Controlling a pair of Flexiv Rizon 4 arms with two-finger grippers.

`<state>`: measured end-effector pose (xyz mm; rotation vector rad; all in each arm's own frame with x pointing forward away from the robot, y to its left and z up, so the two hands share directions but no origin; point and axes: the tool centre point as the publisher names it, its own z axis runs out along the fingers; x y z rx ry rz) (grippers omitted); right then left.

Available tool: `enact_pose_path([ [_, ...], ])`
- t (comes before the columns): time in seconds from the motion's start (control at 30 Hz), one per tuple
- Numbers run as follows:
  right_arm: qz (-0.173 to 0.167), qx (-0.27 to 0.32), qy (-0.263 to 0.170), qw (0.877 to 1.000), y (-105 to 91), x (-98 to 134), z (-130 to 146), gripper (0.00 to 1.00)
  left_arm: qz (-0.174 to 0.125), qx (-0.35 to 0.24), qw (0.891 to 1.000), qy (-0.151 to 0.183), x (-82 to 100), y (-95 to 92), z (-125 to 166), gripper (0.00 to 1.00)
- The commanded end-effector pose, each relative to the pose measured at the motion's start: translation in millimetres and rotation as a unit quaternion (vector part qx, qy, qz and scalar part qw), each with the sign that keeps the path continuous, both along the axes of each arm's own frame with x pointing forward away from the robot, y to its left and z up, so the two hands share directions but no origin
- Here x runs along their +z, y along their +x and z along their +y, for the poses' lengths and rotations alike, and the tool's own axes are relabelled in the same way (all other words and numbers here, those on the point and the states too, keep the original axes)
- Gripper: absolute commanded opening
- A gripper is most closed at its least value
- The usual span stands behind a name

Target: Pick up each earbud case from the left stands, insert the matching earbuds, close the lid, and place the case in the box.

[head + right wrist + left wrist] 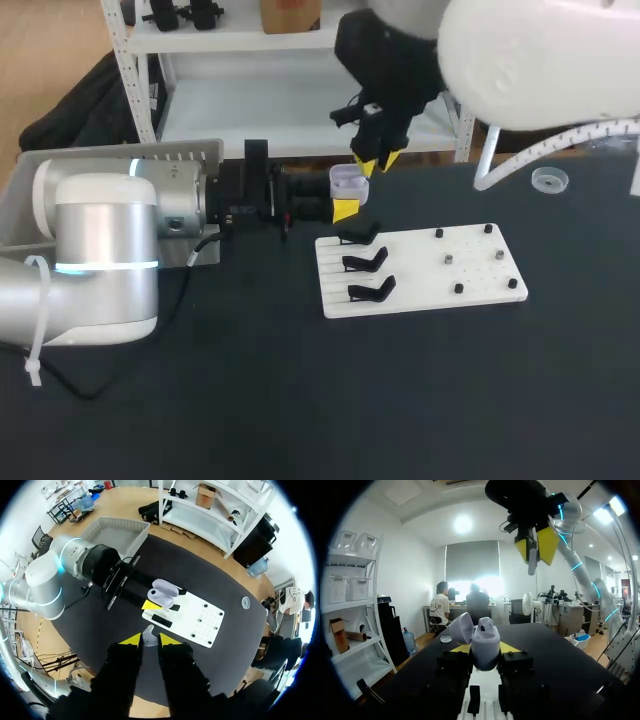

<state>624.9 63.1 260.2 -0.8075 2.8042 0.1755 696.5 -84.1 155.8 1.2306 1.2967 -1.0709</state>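
While your left gripper (485,649) is clamped on the case (346,183), holding it clear of the table just behind the board (480,262) with its lid (462,628) swung open, your right gripper (146,640) hangs above it, pinched on a pale earbud (148,635). By my reading you are in the insert step: the case is off the stands (365,262) and the earbud is in hand but not yet in the case. I cannot tell whether another one is already seated. The wrist views put the earbud above the case, apart from it and a little to one side. Your next move calls for lining it up over its well, coming straight down, and letting go only once it sits. Mind the open lid on the way. The box (190,152) sits on the far side of your left arm.
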Motion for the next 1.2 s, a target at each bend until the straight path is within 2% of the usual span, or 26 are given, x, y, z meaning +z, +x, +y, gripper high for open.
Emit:
enact_pose_path([
  [0.03,0.006,0.008,-0.006,1.000,8.1,-10.4,10.2,0.00,-0.001,0.002,1.000,-0.001,-0.5,-1.2,-0.3,0.00],
  [0.23,0.006,0.030,-0.013,0.999,16.9,-19.3,21.8,0.00,-0.001,0.002,1.000,-0.001,-0.5,-1.2,-0.3,0.00],
  [0.53,0.015,0.038,-0.018,0.999,42.9,-33.5,23.8,0.00,-0.001,0.002,1.000,-0.001,-0.5,-1.2,-0.3,0.00],
  [0.83,0.010,0.045,-0.027,0.999,52.8,-41.2,31.1,0.00,-0.001,0.002,1.000,-0.001,-0.5,-1.2,-0.3,0.00],
  [1.2,0.011,0.042,-0.030,0.999,54.5,-44.1,26.5,0.00,-0.001,0.002,1.000,-0.001,-0.5,-1.2,-0.3,0.00],
])
